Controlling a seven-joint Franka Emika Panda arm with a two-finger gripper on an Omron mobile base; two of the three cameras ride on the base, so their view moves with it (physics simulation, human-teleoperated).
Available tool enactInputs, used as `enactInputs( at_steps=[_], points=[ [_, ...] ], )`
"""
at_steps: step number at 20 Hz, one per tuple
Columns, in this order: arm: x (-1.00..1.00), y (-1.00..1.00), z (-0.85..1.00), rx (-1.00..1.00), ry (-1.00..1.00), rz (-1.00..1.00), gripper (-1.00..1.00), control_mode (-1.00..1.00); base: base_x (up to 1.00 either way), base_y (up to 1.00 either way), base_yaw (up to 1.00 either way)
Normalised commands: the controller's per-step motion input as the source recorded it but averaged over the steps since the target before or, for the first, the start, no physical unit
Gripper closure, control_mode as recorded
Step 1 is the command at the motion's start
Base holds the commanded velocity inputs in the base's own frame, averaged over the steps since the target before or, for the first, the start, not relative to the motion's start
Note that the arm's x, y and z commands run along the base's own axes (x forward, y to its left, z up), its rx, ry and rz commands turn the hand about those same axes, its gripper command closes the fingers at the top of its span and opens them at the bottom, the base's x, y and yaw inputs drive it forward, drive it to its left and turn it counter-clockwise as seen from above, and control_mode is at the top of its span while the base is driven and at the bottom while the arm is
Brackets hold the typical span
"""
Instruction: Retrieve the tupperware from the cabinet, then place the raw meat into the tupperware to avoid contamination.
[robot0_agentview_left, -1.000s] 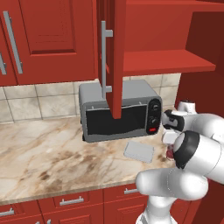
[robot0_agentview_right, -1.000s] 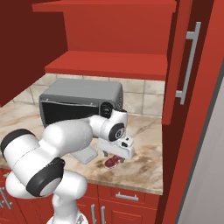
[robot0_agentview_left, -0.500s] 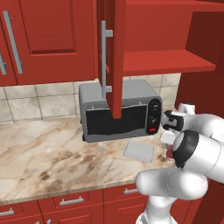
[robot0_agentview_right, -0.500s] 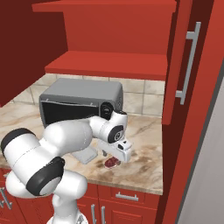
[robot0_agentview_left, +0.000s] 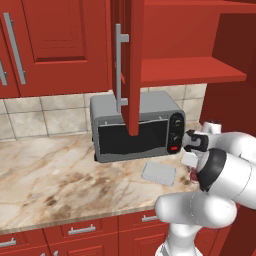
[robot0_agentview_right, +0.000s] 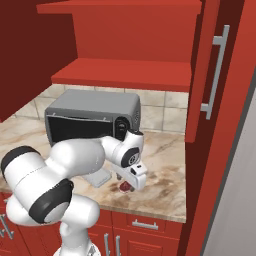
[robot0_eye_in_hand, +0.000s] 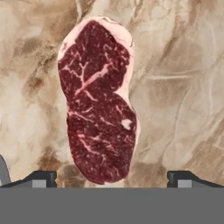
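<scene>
The tupperware (robot0_agentview_left: 158, 173) already lies on the marble bench (robot0_agentview_left: 45, 175), just in front of the toaster oven (robot0_agentview_left: 135, 127) at its 5 o'clock corner, so the cabinet (robot0_agentview_left: 132, 65) door hangs open over a bare shelf (robot0_agentview_right: 125, 75) only because the fetch is done. The container sits low and open-topped near the raw meat (robot0_eye_in_hand: 98, 100), presumably so the carry between them is short. In the right base view the meat (robot0_agentview_right: 125, 187) peeks out directly under the hand, at about 3 o'clock of the tupperware (robot0_agentview_right: 97, 176).

The pincer (robot0_eye_in_hand: 111, 178) hangs straight above the steak, jaws spread wide and released, one tip at either side of the meat's narrow lower end. That straddle looks chosen to close across the short width rather than the long axis. Nothing is gripped yet; the judged step is the descent onto the meat.
</scene>
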Motion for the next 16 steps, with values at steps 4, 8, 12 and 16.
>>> enactInputs(
  at_steps=[4,8,12,16],
  points=[
    [0.00,0.00,-0.19,-0.01,0.02,-0.08,-1.00,-1.00,0.00,0.00,0.00],
    [0.00,0.05,-0.23,-0.05,0.04,-0.06,-1.00,-1.00,0.00,0.00,0.00],
    [0.01,0.07,-0.22,-0.06,0.02,-0.04,-1.00,-1.00,0.00,0.00,0.00],
    [0.02,0.06,-0.21,-0.05,0.00,-0.04,-1.00,-1.00,0.00,0.00,0.00]
  ],
)
